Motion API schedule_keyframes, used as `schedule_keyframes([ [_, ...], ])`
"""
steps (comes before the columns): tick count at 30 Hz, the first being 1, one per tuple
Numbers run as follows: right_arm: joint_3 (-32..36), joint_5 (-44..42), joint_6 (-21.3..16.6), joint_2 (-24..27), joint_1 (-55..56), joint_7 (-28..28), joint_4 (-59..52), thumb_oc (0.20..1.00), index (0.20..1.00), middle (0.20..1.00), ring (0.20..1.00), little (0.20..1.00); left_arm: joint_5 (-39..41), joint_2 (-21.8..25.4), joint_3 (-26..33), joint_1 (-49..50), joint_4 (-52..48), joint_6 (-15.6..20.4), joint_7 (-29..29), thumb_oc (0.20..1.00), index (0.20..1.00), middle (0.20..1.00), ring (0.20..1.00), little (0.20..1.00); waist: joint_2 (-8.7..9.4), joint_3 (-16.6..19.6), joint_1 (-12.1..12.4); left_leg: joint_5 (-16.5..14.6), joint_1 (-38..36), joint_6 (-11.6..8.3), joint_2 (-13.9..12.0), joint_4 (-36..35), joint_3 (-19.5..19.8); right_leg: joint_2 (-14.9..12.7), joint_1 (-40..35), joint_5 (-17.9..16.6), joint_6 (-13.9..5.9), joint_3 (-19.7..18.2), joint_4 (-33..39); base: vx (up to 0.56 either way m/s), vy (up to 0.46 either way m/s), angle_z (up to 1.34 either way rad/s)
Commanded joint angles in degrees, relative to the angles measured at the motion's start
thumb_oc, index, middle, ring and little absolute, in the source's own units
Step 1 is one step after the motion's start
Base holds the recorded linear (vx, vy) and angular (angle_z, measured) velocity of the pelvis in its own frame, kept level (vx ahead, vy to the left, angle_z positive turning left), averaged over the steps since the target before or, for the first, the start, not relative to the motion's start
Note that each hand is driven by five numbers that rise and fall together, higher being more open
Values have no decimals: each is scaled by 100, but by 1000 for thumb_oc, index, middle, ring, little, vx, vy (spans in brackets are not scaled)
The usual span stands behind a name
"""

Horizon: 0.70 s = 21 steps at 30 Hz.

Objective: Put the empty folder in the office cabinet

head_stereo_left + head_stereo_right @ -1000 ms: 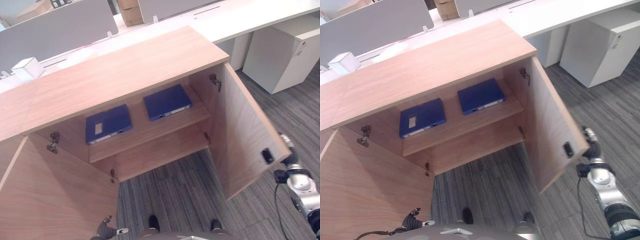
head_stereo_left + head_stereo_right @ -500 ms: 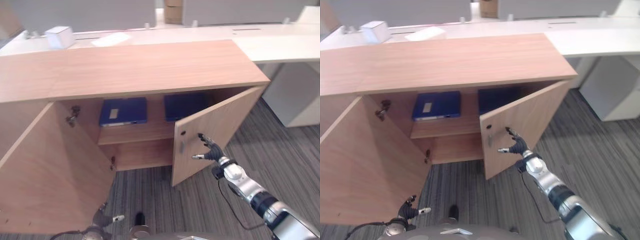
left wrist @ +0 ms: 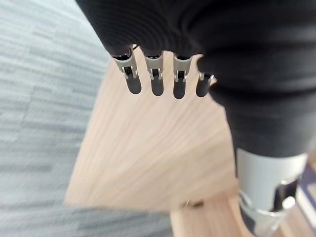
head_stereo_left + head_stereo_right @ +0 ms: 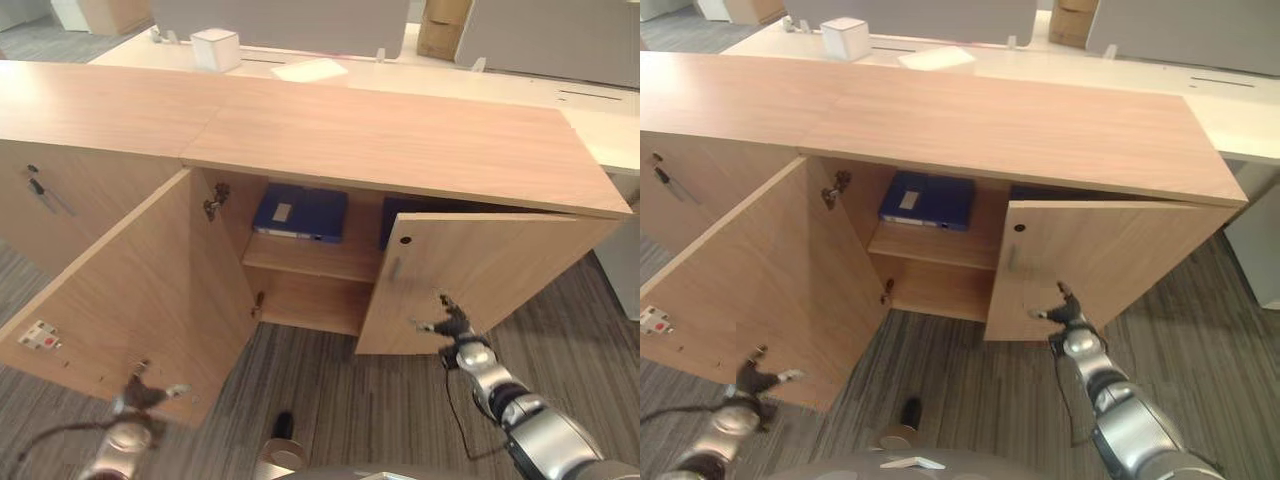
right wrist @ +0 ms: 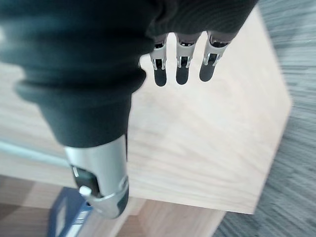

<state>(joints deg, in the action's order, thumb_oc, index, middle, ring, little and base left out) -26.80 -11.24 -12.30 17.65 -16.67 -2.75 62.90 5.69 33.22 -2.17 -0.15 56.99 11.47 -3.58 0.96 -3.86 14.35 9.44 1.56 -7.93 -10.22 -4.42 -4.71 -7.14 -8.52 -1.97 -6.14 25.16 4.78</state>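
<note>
The folder [image 4: 300, 212] lies flat on the cabinet [image 4: 400, 140] shelf, near its left end, long axis along the shelf. The right hand [image 4: 448, 322], fingers straight and spread, touches the half-shut right door [image 4: 480, 275]. The left hand [image 4: 752, 380] hangs low, fingers straight, by the open left door [image 4: 130, 285]. The right wrist view shows a blue folder corner past the door.

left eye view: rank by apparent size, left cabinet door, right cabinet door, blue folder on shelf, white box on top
1. left cabinet door, though nearer the camera
2. right cabinet door
3. blue folder
4. white box
</note>
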Motion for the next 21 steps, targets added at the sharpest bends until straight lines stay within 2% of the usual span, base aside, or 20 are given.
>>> schedule_keyframes([
  [1, -113, 422, -185, 212, 206, 160, -249, 1000, 1000, 1000, 1000, 1000, -101, 562, 303, -55, 533, 45, -306, 1000, 1000, 1000, 1000, 1000, -153, 165, 34, 258, 177, -357, -456, -29, -176, -151, -49, 280, -152, -428, -46, -124, -146, -19],
  [2, 6, 526, -208, 301, 680, 192, -422, 1000, 1000, 1000, 1000, 1000, 14, 831, 821, 110, 626, 14, -324, 1000, 1000, 1000, 1000, 1000, -233, 27, 24, 500, 341, -492, -578, 12, -117, -44, -52, 381, -75, -399, -51, -125, -151, -12],
  [3, -2, 529, -204, 300, 689, 191, -432, 1000, 1000, 1000, 1000, 1000, 14, 833, 833, 129, 618, 13, -319, 1000, 1000, 1000, 1000, 1000, -237, 35, 1, 507, 351, -499, -585, 11, -95, -32, -55, 385, -68, -383, -51, -176, -158, -5],
  [4, 74, 556, -229, 169, 934, 84, -362, 1000, 1000, 1000, 1000, 1000, -214, 34, 694, 314, 422, 155, -968, 1000, 1000, 1000, 1000, 1000, -228, -83, 26, 712, 496, -593, -664, 31, -9, 41, -80, 439, -13, -305, -37, -190, -145, 3],
  [5, 315, 661, -283, 216, 1347, -2, -375, 1000, 1000, 1000, 1000, 1000, -639, -821, 543, 1121, -443, 58, -1041, 1000, 1000, 1000, 1000, 1000, -253, -237, 168, 908, 677, -643, -678, 56, 159, 102, -115, 488, 10, -104, -24, -259, -175, 11],
  [7, 500, 762, -261, 256, 1554, -50, -152, 1000, 1000, 1000, 1000, 1000, -738, -1222, 456, 1552, -906, 138, -991, 1000, 1000, 1000, 1000, 1000, -263, -379, 170, 862, 736, -589, -710, 110, 96, 57, -82, 471, 12, 122, -24, -219, -80, 49],
  [8, 499, 762, -261, 258, 1555, -50, -152, 1000, 1000, 1000, 1000, 1000, -738, -1223, 456, 1553, -907, 137, -991, 1000, 1000, 1000, 1000, 1000, -264, -372, 167, 864, 746, -588, -710, 111, 100, 59, -76, 469, 12, 125, -23, -255, -17, 93],
  [9, 615, 789, -221, 276, 1602, -80, 53, 1000, 1000, 1000, 1000, 1000, -729, -1409, 260, 1706, -1017, 186, -804, 1000, 1000, 1000, 1000, 1000, -242, -488, 113, 653, 690, -478, -739, 327, -34, -31, 20, 419, 25, 252, -59, -263, -15, 82],
  [11, 690, 819, -199, 291, 1660, -78, 182, 1000, 1000, 1000, 1000, 1000, -793, -1471, 91, 1768, -1053, 203, -670, 1000, 1000, 1000, 1000, 1000, -181, -530, 41, 261, 622, -307, -724, 618, -92, -150, 177, 318, 47, 390, -104, -259, -21, 47],
  [12, 691, 820, -201, 291, 1659, -78, 185, 1000, 1000, 1000, 1000, 1000, -794, -1472, 89, 1767, -1051, 204, -671, 1000, 1000, 1000, 1000, 1000, -181, -527, 36, 244, 639, -304, -721, 644, -84, -153, 180, 321, 44, 396, -108, -225, -25, 55],
  [13, 702, 859, -185, 294, 1660, -83, 248, 1000, 1000, 1000, 1000, 1000, -769, -1542, 47, 1749, -946, 195, -649, 1000, 1000, 1000, 1000, 1000, -108, -534, -7, -118, 517, -224, -705, 948, -102, -239, 321, 261, 77, 522, -139, -193, -9, 84],
  [15, 698, 893, -170, 299, 1696, -80, 271, 1000, 1000, 1000, 1000, 1000, -709, -1617, 121, 1766, -812, 201, -697, 1000, 1000, 1000, 1000, 1000, -66, -508, -40, -469, 357, -196, -652, 1065, -49, -291, 402, 221, 77, 629, -152, -144, 1, 98],
  [17, 714, 906, -176, 278, 1764, -75, 268, 1000, 1000, 1000, 1000, 1000, -626, -1652, 259, 1764, -631, 207, -813, 1000, 1000, 1000, 1000, 1000, -52, -434, -78, -601, 70, -216, -586, 862, -40, -317, 444, 164, 39, 716, -156, -38, 76, 77],
  [21, 725, 881, -188, 236, 1895, -60, 196, 1000, 1000, 1000, 1000, 1000, -593, -1453, 578, 1744, -511, 181, -1052, 1000, 1000, 1000, 1000, 1000, -8, -320, -99, -524, -133, -227, -532, 405, -196, -325, 532, 65, -11, 816, -202, -2, 70, 49],
])
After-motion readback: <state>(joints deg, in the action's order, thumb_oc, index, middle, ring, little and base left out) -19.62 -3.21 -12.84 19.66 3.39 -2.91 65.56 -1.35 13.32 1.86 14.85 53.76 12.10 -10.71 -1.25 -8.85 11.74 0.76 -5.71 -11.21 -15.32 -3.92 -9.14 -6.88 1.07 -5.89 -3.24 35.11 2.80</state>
